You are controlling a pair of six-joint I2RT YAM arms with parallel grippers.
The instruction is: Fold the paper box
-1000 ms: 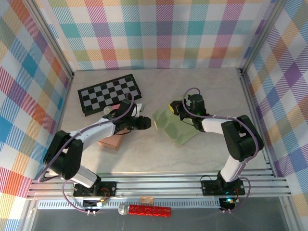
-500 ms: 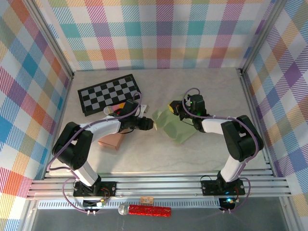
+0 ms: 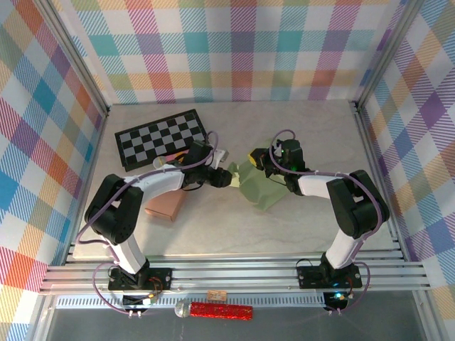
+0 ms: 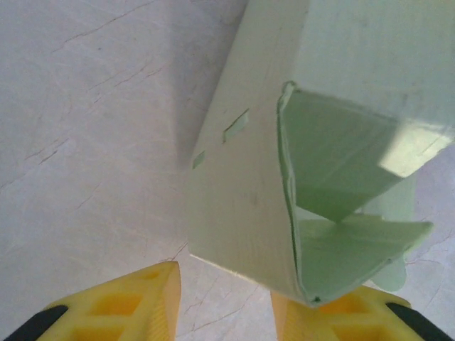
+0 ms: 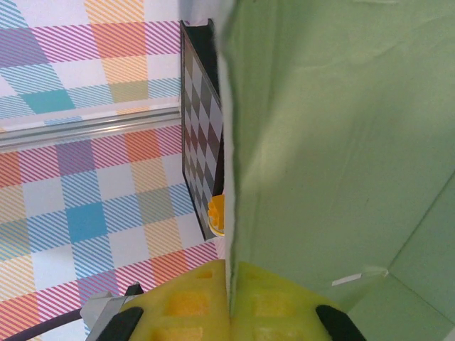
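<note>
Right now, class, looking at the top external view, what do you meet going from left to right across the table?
checkerboard mat → left hand → green paper box → right arm's black elbow

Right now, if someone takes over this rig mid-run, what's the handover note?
Left pincer: open, fingers apart at the left corner of the paper box, not clamped.
Right pincer: shut on the edge of a box panel.
Box: light green, lying between the two pincers, partly raised.
Done: one wall up, two inner flaps turned in.
Left: fold the remaining panels and close it.
</note>
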